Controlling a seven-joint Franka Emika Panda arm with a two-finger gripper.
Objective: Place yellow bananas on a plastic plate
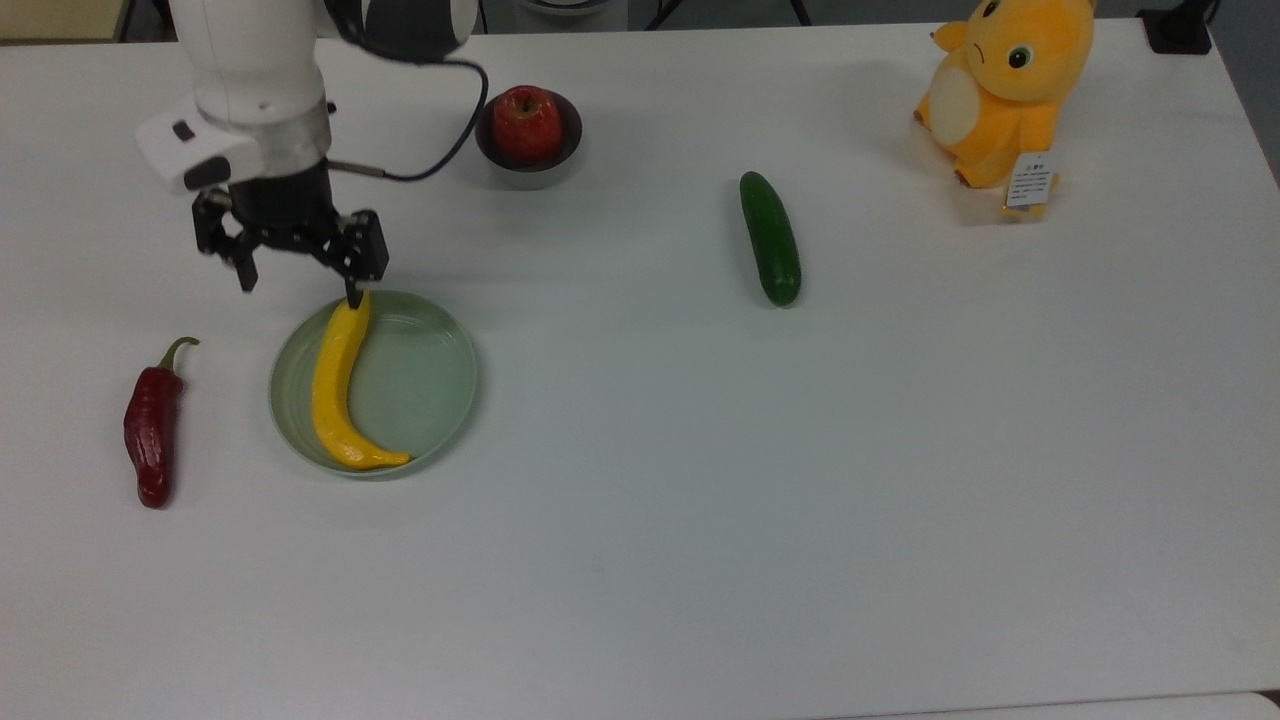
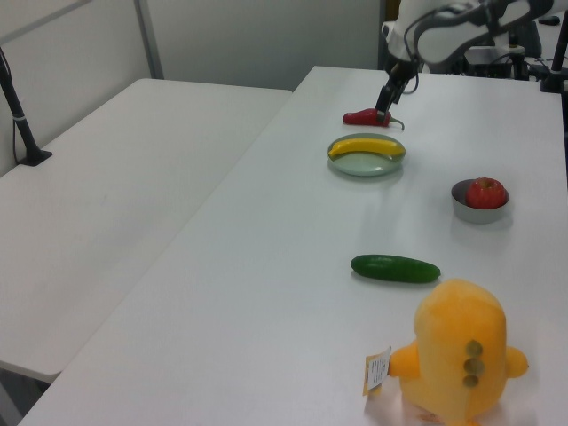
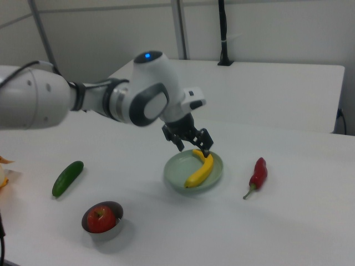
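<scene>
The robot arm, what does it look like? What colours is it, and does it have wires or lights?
The arm is chunky and rounded, with glossy white shells and dark grey bands at its joints. A small blue light glows on top of one joint in the right view. A thin black cable loops from the arm down to the wrist. The gripper is black, with two slim fingers under a white wrist block.

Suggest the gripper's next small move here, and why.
Probably lift straight up and away. The banana already lies inside the plate, and the open gripper grips nothing, with its fingertips well clear above the banana.
</scene>
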